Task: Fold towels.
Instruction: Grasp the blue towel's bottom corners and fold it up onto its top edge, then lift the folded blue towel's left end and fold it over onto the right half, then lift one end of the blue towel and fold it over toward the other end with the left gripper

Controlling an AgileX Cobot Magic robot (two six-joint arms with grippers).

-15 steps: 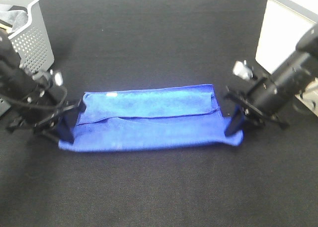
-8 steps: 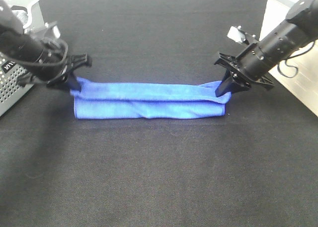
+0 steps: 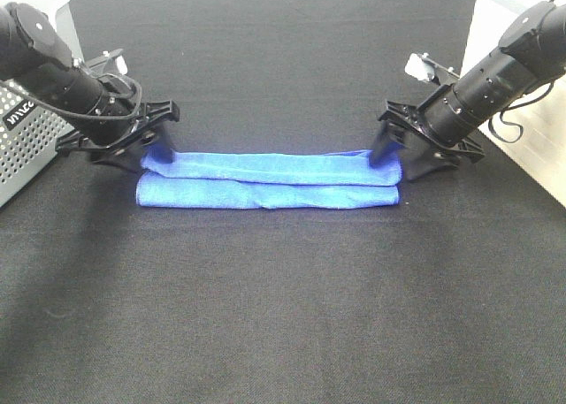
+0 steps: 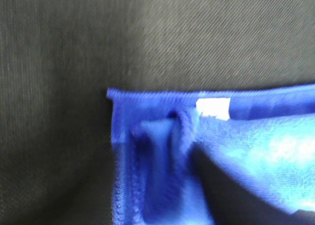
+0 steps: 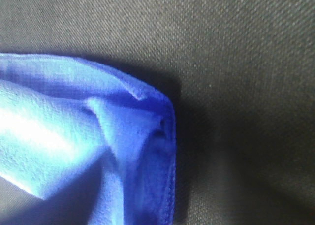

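Since half a second ago both arms have moved farther back over the ends of the towel (image 3: 270,181), and the corners that were held up then now lie on the strip. The fingers of the right gripper (image 3: 398,156) have also spread.

Nearest the camera, the black table cover (image 3: 283,324) stretches bare across the front. Beyond it, about mid-table, the towel lies as a long narrow band running left to right, folded so that two soft ridges sit one behind the other, the far one resting on the near one.

The left gripper (image 3: 150,152) sits at the towel's left end, its dark fingers touching the far corner; whether they are pinched or parted I cannot tell. The left wrist view shows that corner close up and blurred, with bunched layers, a stitched edge and the small white tag (image 4: 212,108) on the hem. At the right end, the right gripper's two fingers stand apart, one on either side of the far corner, and grip nothing. The right wrist view shows the corner lying loose on the cover, its hem curled over.

Farther back on the left stands a grey perforated basket (image 3: 26,139), partly behind the left arm. At the far right is a white surface (image 3: 488,33).
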